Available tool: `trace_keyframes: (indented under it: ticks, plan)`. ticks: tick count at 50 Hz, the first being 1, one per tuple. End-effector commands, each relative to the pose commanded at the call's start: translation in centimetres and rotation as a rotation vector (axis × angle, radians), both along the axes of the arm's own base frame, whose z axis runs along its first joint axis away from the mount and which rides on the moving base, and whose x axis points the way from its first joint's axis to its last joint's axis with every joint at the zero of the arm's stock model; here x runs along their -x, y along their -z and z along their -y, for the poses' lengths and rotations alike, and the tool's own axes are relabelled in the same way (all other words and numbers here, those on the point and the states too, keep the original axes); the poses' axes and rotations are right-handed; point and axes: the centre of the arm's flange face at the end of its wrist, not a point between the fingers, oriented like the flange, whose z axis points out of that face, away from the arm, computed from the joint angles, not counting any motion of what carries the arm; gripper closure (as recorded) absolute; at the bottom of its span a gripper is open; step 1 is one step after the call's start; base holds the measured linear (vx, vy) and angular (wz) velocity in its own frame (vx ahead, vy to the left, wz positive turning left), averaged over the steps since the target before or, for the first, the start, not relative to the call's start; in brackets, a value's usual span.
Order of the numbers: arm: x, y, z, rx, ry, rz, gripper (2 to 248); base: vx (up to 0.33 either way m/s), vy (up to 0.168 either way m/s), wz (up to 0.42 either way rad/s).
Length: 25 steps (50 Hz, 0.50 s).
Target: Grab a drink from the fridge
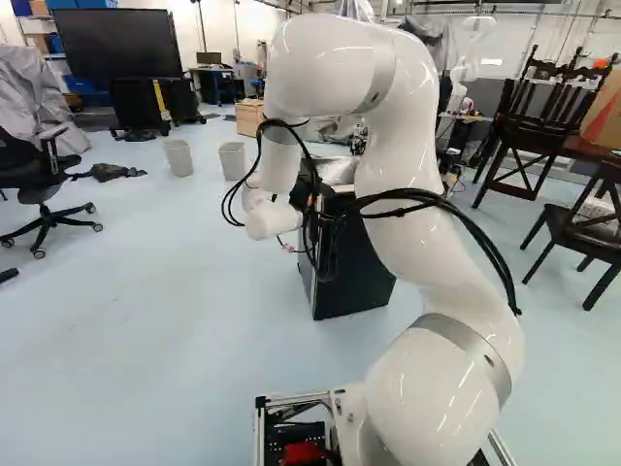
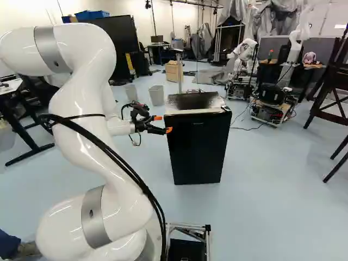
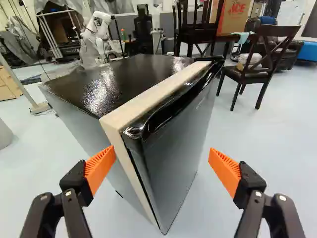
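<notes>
In the right base view my gripper (image 2: 163,124) reaches toward the upper side of a small black fridge (image 2: 197,149), its orange-padded fingers apart. The left base view shows the fridge (image 1: 357,277) partly behind my arm. Seen from the wrist, the gripper (image 3: 161,156) stands open, with the near corner of the fridge door (image 3: 173,144) ahead between the two fingers, one to each side. Neither finger is seen gripping anything. The door looks shut, with a pale strip (image 3: 148,94) along its top edge. No drink is visible; the fridge's inside is hidden.
Two bins (image 2: 156,95) stand on the floor beyond the fridge, near a wooden box (image 2: 174,70). Another robot (image 2: 244,51) is farther back, beside wheeled equipment (image 2: 272,103). Dark chairs (image 1: 592,228) stand to the right, an office chair (image 1: 44,184) to the left.
</notes>
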Motion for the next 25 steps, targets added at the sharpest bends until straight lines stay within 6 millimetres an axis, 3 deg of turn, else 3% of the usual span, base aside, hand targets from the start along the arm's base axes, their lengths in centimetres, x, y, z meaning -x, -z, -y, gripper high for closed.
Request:
trace_keyframes:
  ticks: [25]
  plan:
    - [-0.25, 0.00, 0.71, 0.000, 0.015, 0.000, 3, 0.000, 0.000, 0.000]
